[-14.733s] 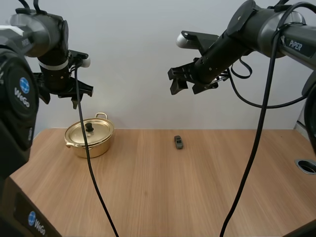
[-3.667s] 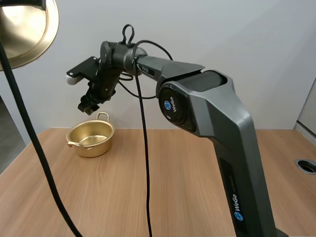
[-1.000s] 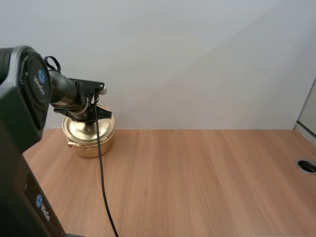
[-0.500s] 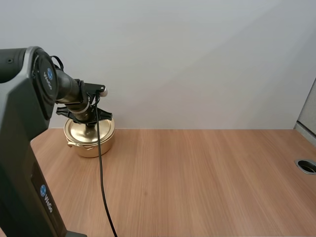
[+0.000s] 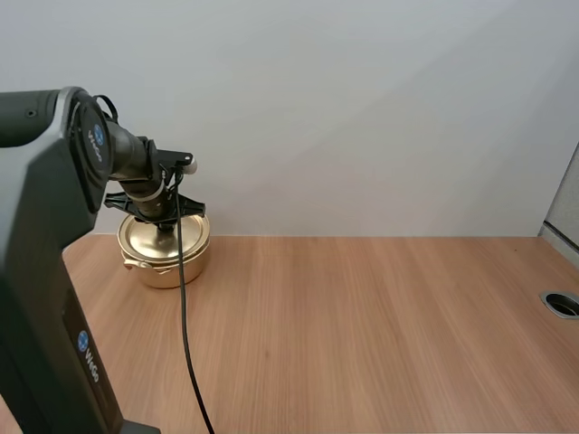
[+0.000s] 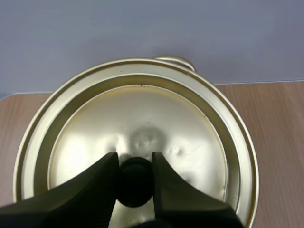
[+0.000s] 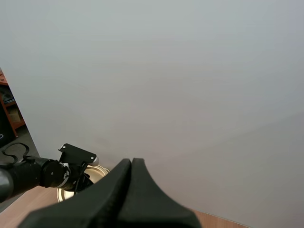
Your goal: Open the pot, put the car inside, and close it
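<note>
The gold pot [image 5: 168, 269] stands at the table's far left with its gold lid [image 5: 147, 238] resting on it. My left gripper [image 5: 166, 226] reaches down onto the lid from above. In the left wrist view the lid [image 6: 142, 114] lies flat within the pot's rim, and my left gripper [image 6: 134, 166] is shut on the black knob [image 6: 135, 185], one finger on each side. My right gripper [image 7: 131, 165] is held high and away, its fingers together as one dark wedge; far below it the pot [image 7: 98, 173] sits under the left arm.
The wooden table [image 5: 362, 325] stretches to the right of the pot. A round metal grommet [image 5: 563, 304] sits at its right edge. A pale wall stands close behind the pot.
Over the last second the left arm has shifted only slightly over the pot, still gripping the knob. Earlier the lid was held high away from the open pot; now it rests on it.
</note>
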